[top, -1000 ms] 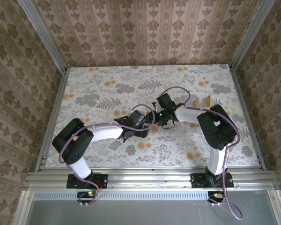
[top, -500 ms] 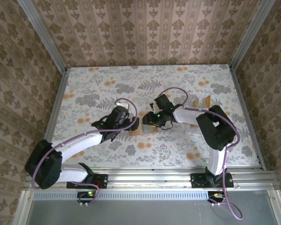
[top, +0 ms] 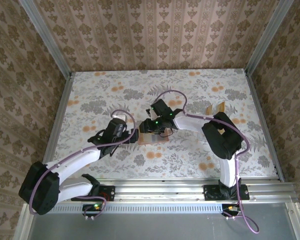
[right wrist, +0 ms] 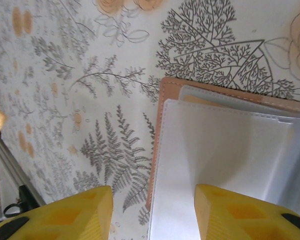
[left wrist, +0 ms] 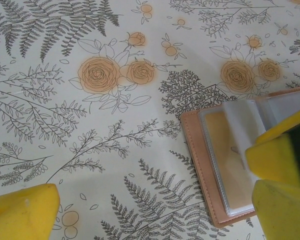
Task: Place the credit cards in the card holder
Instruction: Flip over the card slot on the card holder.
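Holding my right gripper [right wrist: 151, 202] part-way open, I grip nothing. One yellow finger hangs over the tabletop and the other over a clear plastic sleeve of the reddish-brown, leather-like folding card holder [right wrist: 160, 125], so the holder's stitched edge lies between my jaws. That arm bends at its elbow on the right and reaches leftward toward mid-table.

My left gripper [left wrist: 155, 202] is spread wide and empty. Its right finger sits over the holder's near corner, though I cannot tell if it touches, and its left finger is well apart over the tabletop. That arm stretches long and low from the near-left corner.

The holder lies open and flat about mid-table, with a tan card showing through a sleeve. More tan-yellow rectangular credit cards [top: 220, 107] stand upright well to the right, beyond my right elbow.

The flower-printed table [top: 90, 100] spreads wide to the left of the holder and beyond it, as far as the aluminium rails [top: 60, 115] under the wallpapered walls.
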